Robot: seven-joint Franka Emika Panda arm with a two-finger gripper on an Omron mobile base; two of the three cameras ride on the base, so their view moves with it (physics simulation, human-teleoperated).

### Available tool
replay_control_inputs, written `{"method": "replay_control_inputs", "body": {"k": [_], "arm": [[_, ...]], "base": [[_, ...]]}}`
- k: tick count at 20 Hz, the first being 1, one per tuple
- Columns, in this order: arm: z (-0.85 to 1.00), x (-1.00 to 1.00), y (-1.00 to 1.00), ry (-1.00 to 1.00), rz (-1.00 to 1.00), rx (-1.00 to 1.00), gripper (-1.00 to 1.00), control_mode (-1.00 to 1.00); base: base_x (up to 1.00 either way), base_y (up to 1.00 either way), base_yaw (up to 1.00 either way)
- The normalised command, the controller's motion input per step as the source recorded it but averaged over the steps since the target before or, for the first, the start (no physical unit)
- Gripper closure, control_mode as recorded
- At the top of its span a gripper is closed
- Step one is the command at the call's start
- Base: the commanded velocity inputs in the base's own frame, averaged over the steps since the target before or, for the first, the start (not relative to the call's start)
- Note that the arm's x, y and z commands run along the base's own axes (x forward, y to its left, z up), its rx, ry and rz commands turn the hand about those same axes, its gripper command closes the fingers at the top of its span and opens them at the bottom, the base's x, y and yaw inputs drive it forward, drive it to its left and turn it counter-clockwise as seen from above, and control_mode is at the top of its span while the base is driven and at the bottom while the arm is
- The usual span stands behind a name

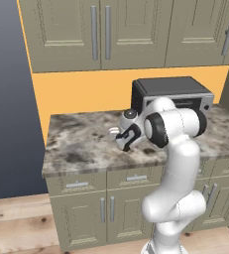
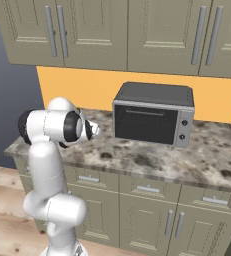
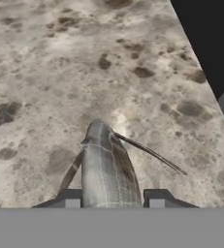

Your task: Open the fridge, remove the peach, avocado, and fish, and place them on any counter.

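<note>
Gripping the fish [image 3: 106, 169], the end effector [image 3: 111, 199] hovers over the counter [image 3: 45, 72].

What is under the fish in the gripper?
Bare granite counter lies below the fish, which the gripper holds. The patch directly beneath the fish's body is hidden.

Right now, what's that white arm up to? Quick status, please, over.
Pincer shut on grey-silver fish. Fish held over mottled granite counter, not set down yet. Dark toaster oven stands off to one side, out of the way.
</note>
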Motion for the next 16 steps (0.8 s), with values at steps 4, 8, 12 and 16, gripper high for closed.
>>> {"method": "replay_control_inputs", "body": {"k": [4, 8, 12, 16], "arm": [[0.38, 0.00, -0.05, 0.00, -0.01, 0.03, -1.00, -1.00], [0.76, -0.26, -0.05, -0.03, -0.01, 0.04, -1.00, -1.00], [1.00, -1.00, -0.25, -0.18, 0.01, 0.06, -1.00, -1.00], [1.00, -1.00, -0.01, -0.02, 0.10, 0.02, -1.00, -1.00]], "base": [[0.00, 0.00, 0.00], [0.00, 0.00, 0.00], [0.00, 0.00, 0.00], [0.00, 0.00, 0.00]]}}
